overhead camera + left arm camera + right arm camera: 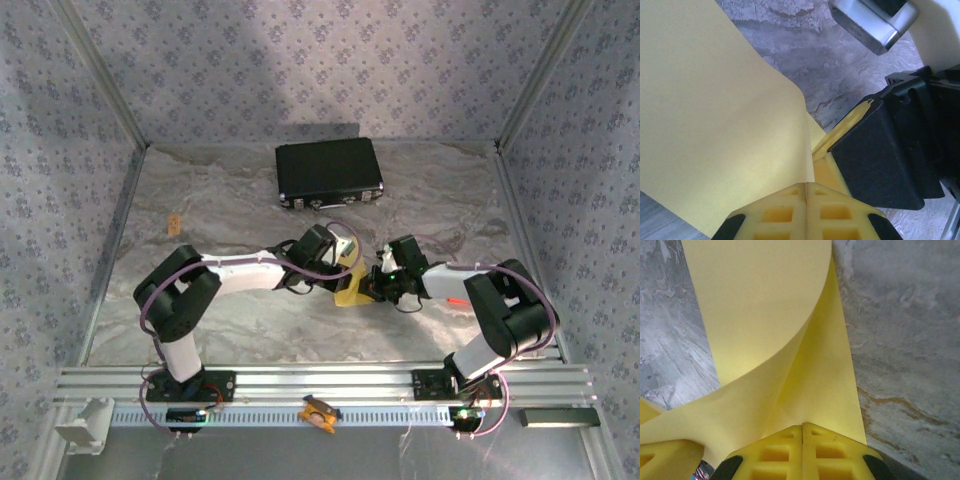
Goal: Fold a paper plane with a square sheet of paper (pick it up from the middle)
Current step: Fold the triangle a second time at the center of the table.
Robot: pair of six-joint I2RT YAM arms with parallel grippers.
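- Marbled grey tabletop (220, 200) lies between walls (60, 150) of flowered wallpaper. We see a black case (329, 175) flat near its far edge, well apart from the arms.
- Both arms reach inward and meet at the middle of the tabletop, over the square sheet of paper (352, 292). It is plain yellow and sits between the two wrists.
- We find the left gripper (806, 189) closed, with its yellow pads pressed together on an edge of the sheet. From there the paper bows up and away to the left of its wrist view.
- We find the right gripper (802, 430) clamped on the sheet too. Ahead of it the paper curls over, one layer above another.
- Our two grippers are just beside each other: the right one's black body stands right next to the left one's pads.
- A small orange clip (318, 412) rests on the rail (300, 380) at the near edge, between the arm bases.
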